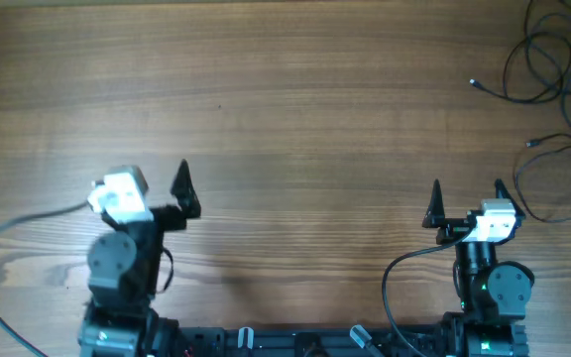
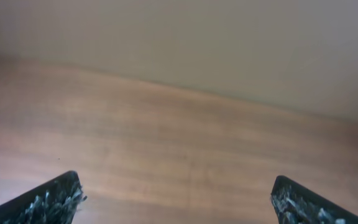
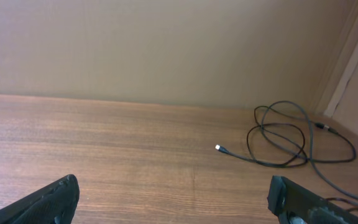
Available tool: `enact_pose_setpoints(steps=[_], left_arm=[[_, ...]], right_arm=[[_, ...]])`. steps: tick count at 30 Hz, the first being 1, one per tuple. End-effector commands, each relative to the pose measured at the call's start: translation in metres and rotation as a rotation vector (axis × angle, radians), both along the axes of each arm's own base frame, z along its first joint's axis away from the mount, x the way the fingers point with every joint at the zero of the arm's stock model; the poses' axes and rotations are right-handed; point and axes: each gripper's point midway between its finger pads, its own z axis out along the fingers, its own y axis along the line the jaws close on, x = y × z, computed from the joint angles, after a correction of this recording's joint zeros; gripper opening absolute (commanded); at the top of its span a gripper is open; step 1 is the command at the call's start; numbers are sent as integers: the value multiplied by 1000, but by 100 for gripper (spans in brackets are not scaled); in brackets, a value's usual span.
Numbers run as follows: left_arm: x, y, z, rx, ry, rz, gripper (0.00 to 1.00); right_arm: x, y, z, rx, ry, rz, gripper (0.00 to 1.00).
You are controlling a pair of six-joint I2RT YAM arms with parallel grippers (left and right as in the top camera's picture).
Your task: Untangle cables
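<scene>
Thin black cables lie at the table's far right. A coiled cable (image 1: 509,87) lies in the back right corner, its plug end pointing left. A second looped cable (image 1: 516,179) lies just right of my right gripper (image 1: 467,193), which is open and empty. In the right wrist view the coiled cable (image 3: 272,163) lies ahead and to the right of the open jaws (image 3: 174,190). My left gripper (image 1: 152,181) is open and empty over bare wood at the left. Its jaws (image 2: 176,193) show only table between them.
The wooden table (image 1: 285,99) stretches across the whole view. A grey arm cable (image 1: 8,233) curves out at the front left. A wall edge and panel (image 3: 353,56) stand behind the cables on the right.
</scene>
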Motion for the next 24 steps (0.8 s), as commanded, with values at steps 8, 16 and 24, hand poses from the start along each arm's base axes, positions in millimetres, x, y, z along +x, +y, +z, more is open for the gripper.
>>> enact_pose_setpoints(steps=[8, 16, 24], left_arm=[[-11, 14, -71, -108, -26, 47, 100], [-12, 15, -82, -17, -17, 37, 100], [-13, -4, -84, 202, -17, -115, 100]], right_arm=[[0, 2, 3, 10, -13, 9, 100], [0, 2, 3, 10, -13, 9, 100], [0, 2, 3, 10, -13, 9, 100]])
